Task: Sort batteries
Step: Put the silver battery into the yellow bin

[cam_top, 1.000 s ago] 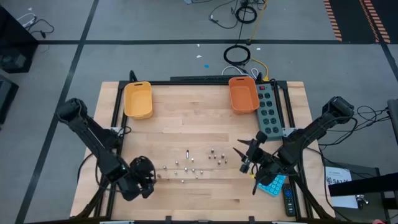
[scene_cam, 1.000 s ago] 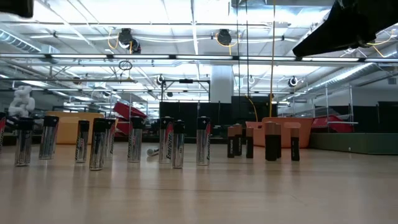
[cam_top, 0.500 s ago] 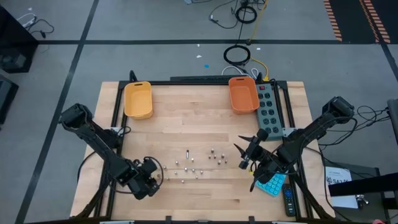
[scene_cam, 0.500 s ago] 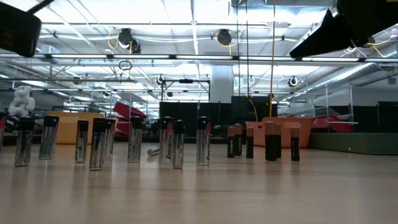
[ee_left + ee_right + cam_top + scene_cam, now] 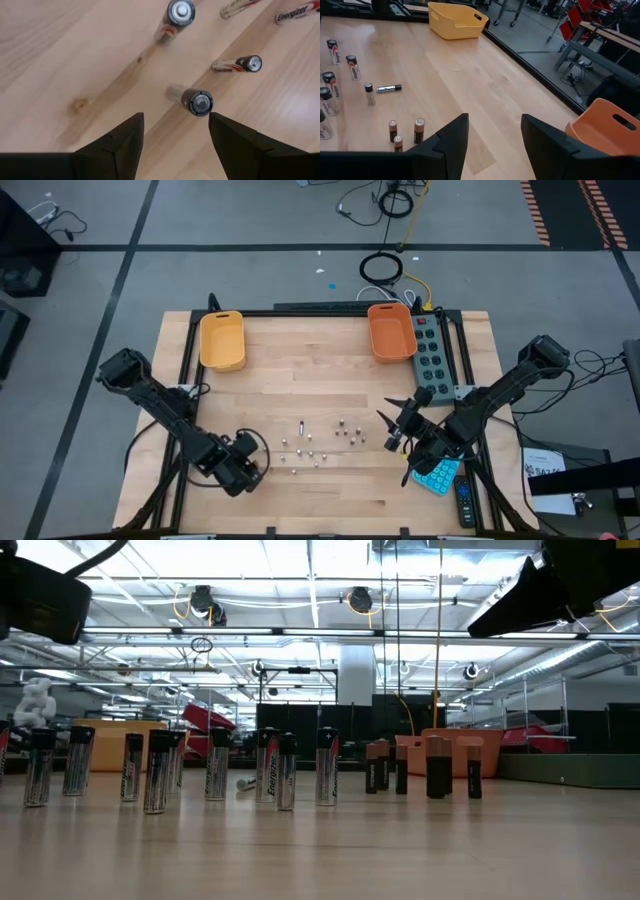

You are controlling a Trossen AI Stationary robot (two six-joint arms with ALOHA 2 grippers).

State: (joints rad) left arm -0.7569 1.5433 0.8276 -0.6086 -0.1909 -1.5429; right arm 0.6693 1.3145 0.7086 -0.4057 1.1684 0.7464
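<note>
The wooden table [image 5: 320,370] is the largest thing, framed by dark rails, with bare boards across its far half and along the near edge. A grey concrete floor [image 5: 250,220] surrounds it; in the low view a lit workshop hall lies behind. At the far edge sit the yellow bin [image 5: 222,340] on the left and the orange bin [image 5: 391,333] on the right, well apart. A grey-green power strip lies beside the orange bin. The blue calculator [image 5: 437,476] lies at the near right corner. The left gripper [image 5: 175,132] hangs open, holding nothing, over the left end of the batteries [image 5: 315,445]. The right gripper [image 5: 392,432] hovers open and empty just right of them. The batteries stand scattered mid-table toward the near side, one lying flat.
</note>
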